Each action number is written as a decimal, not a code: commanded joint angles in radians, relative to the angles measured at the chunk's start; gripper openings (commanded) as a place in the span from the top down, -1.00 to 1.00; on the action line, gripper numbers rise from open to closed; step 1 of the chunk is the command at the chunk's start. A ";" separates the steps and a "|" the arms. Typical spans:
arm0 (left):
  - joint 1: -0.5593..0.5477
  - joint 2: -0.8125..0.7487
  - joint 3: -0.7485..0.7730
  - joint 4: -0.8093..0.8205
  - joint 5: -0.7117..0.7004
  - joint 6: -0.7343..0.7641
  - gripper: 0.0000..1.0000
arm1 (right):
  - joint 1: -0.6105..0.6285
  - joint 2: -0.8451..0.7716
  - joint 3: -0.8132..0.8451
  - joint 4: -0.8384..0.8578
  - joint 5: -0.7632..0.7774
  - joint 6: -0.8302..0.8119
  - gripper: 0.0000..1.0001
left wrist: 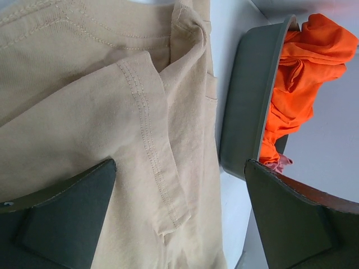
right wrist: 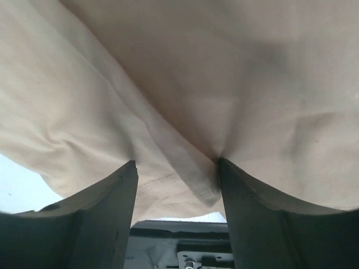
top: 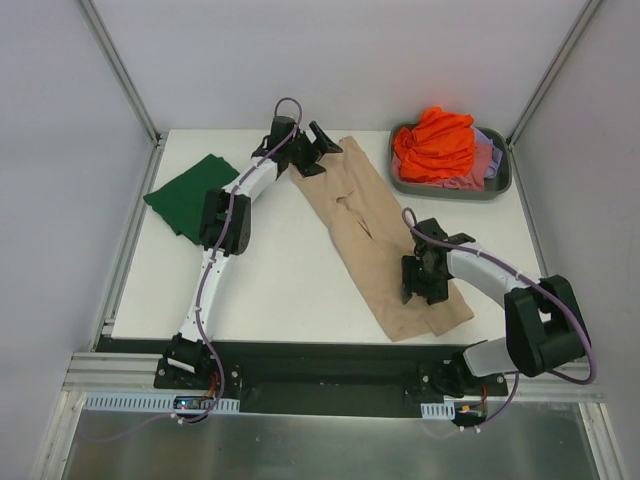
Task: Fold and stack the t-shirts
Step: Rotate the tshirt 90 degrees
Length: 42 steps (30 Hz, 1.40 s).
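Well, off to the left of the left claw we see the dark green tee lying flat in a neat square, so we judge that one already folded. The left claw hovers wide open over the far end of the beige tee and holds nothing; in its wrist view a stitched hem lies below the gap. From there the beige tee runs as a long narrow strip to the right claw, which is down on the near end with its jaws narrowed around a bunched fold of the cloth. Right of the left claw, and beyond the right one, sits the grey tub, holding the orange tee heaped over a pink tee. We take the step in hand to be tidying the beige strip's lengthwise fold with the right claw. Next, the right claw needs to pinch the cloth briefly, adjust it and let go.
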 commanded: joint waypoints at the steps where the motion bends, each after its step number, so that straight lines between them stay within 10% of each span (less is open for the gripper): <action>1: 0.019 -0.006 -0.032 -0.016 -0.022 0.044 -0.98 | -0.003 -0.064 -0.037 -0.023 -0.058 0.008 -0.08; 7: 0.019 -0.014 -0.043 -0.018 -0.017 0.046 -0.98 | -0.003 -0.141 -0.052 -0.045 -0.074 0.032 0.72; 12: 0.019 -0.019 -0.052 -0.018 -0.021 0.053 -0.98 | -0.003 -0.204 -0.057 -0.127 -0.262 0.066 0.99; 24: 0.032 -0.043 -0.099 -0.018 -0.056 0.084 -0.98 | -0.001 -0.333 0.014 -0.209 -0.700 0.218 0.99; 42: 0.034 -0.003 -0.047 -0.016 0.004 0.104 -0.98 | -0.017 -0.175 -0.071 -0.186 -0.118 0.140 0.91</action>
